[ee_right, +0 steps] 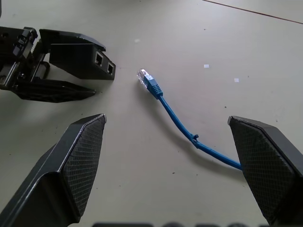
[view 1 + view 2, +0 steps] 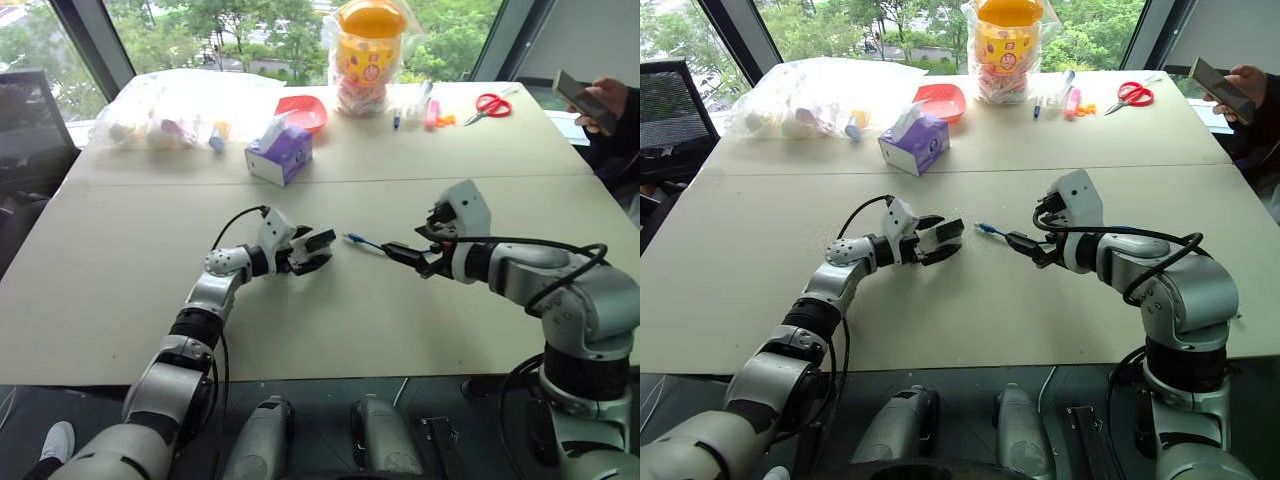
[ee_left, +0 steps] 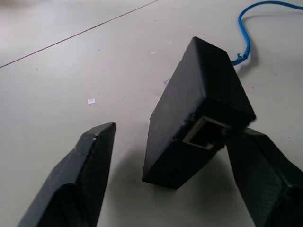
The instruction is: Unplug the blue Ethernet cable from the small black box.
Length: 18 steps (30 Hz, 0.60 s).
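1. Beige table (image 2: 120, 270) carried the small black box (image 1: 87, 60) at mid-surface, its port empty.
2. Blue Ethernet cable (image 1: 177, 124) lay just beside it, plug free.
3. Left gripper (image 2: 312, 250) and right gripper (image 2: 405, 256) both stood wide, holding nothing.
4. Best finish: withdraw without nudging either.

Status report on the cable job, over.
Both grippers, left and right, open. Cable unplugged, lying apart from box. Nothing in the way.

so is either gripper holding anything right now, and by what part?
Nothing held. The right gripper is open over the blue Ethernet cable, unplugged on the table. The left gripper is open; the small black box sits between its fingers, ungripped.
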Tool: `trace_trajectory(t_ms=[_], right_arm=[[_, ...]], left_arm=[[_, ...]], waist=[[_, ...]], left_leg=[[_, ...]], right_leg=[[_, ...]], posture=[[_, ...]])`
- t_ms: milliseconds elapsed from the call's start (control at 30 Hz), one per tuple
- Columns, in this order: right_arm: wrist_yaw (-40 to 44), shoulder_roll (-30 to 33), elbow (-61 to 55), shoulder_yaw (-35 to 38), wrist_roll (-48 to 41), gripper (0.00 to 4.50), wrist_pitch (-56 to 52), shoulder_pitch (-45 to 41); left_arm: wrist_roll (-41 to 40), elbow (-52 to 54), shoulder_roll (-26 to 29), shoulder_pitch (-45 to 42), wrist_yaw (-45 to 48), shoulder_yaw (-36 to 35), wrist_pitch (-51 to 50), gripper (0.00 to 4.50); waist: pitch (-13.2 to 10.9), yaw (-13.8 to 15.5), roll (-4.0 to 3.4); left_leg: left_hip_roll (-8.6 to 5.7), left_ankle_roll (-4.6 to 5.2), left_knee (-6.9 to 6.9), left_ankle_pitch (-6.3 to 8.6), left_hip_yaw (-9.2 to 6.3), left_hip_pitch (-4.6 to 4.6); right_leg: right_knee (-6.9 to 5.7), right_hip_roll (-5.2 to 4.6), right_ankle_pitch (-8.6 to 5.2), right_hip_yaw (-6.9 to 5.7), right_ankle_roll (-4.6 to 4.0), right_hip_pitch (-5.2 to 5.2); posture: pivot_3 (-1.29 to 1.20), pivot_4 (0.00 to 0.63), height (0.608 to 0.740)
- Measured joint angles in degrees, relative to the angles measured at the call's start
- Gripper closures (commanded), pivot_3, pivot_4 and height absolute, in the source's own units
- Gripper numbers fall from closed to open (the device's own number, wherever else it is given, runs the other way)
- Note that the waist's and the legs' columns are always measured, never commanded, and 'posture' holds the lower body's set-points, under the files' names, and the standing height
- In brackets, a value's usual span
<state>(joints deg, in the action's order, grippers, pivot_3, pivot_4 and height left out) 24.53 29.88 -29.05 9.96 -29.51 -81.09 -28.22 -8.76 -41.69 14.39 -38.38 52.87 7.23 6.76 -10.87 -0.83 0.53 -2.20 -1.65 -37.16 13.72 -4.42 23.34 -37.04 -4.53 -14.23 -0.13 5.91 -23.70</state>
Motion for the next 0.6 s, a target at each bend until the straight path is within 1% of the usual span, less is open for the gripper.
trace_trajectory(t_ms=[200,367,533,600], right_arm=[[0.2,1.5,0.0,0.1,-1.1,0.17,-0.4,0.0],[1.0,4.0,0.1,1.0,-1.6,0.17,-0.1,0.2],[2.9,6.6,0.0,1.0,-3.3,0.17,0.1,1.7],[3.5,7.4,-0.1,1.1,-3.7,0.17,0.2,1.9]], left_arm=[[-0.6,3.1,2.9,1.8,2.5,-0.3,-1.5,0.1],[-3.2,8.9,8.3,4.0,5.2,-2.8,-8.5,0.1],[-6.7,18.0,14.3,5.0,9.0,-5.2,-16.4,0.1],[-8.3,21.7,16.0,5.9,10.3,-5.9,-19.4,0.1]], waist=[[0.0,0.0,0.0],[0.0,0.1,-0.01],[0.0,0.2,0.0],[0.0,0.1,0.0]], left_leg=[[0.0,0.0,0.07,0.0,0.0,0.02],[0.0,0.0,0.07,0.0,-0.03,0.05],[-0.03,0.0,0.08,0.0,-0.02,0.08],[-0.02,0.0,0.1,0.0,-0.02,0.09]], right_leg=[[0.0,-0.02,0.01,0.01,0.01,-0.03],[0.0,-0.02,0.0,0.0,0.0,-0.06],[0.09,-0.08,0.0,0.0,0.0,-0.04],[0.13,-0.09,0.0,0.0,0.0,-0.04]], posture=[[0.0,0.15,0.74],[0.0,0.15,0.74],[0.0,0.15,0.74],[0.0,0.15,0.74]])
